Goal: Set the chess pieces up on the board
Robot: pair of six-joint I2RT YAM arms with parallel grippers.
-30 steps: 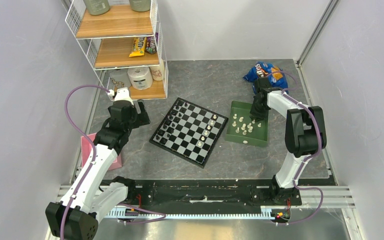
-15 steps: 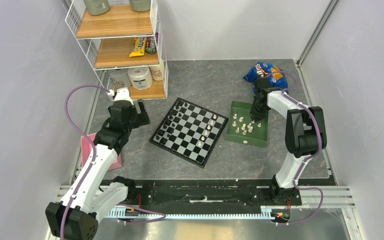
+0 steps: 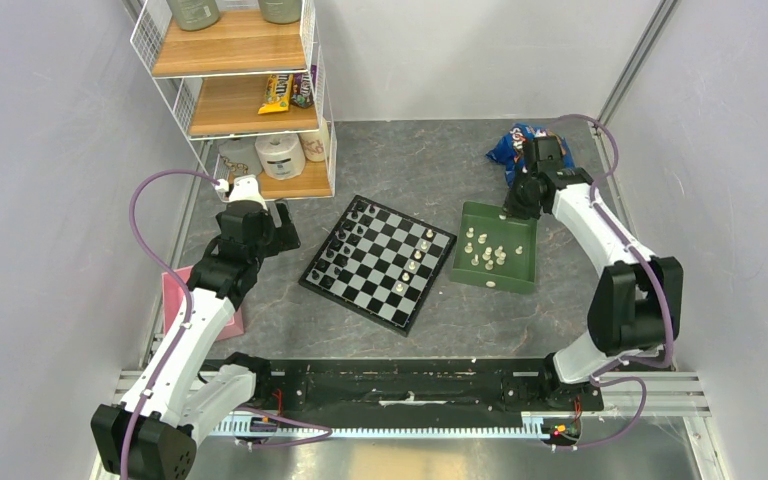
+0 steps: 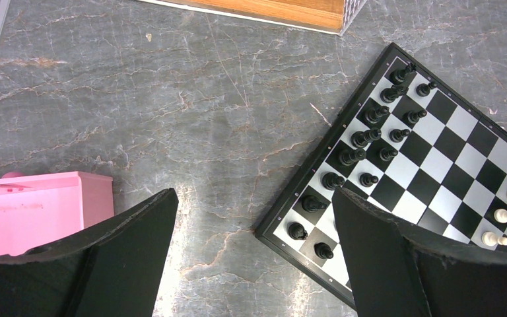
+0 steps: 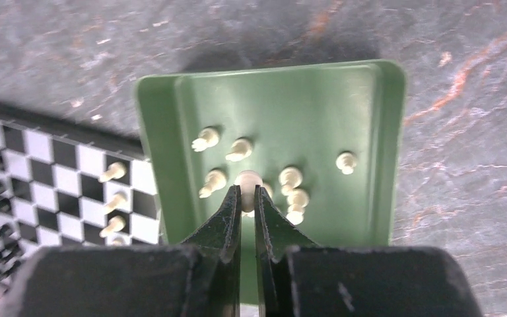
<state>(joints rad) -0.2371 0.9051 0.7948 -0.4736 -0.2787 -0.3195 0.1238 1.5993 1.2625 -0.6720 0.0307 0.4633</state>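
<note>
1 cream chess piece (image 5: 247, 180), pinched at the tips of the right gripper (image 5: 247, 195) above the green tray (image 5: 343, 112), could slip free.

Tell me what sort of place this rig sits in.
Probably a lab test cell, not a home: plain grey partition walls enclose the table, a metal rail runs along its near edge, and a wire shelf holds staged snacks and a toilet roll.

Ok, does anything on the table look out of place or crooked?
The board sits skewed, turned at an angle to the edges of the table instead of square to them. A crumpled blue snack bag lies beyond the green tray. Nothing looks spilled or broken.
</note>
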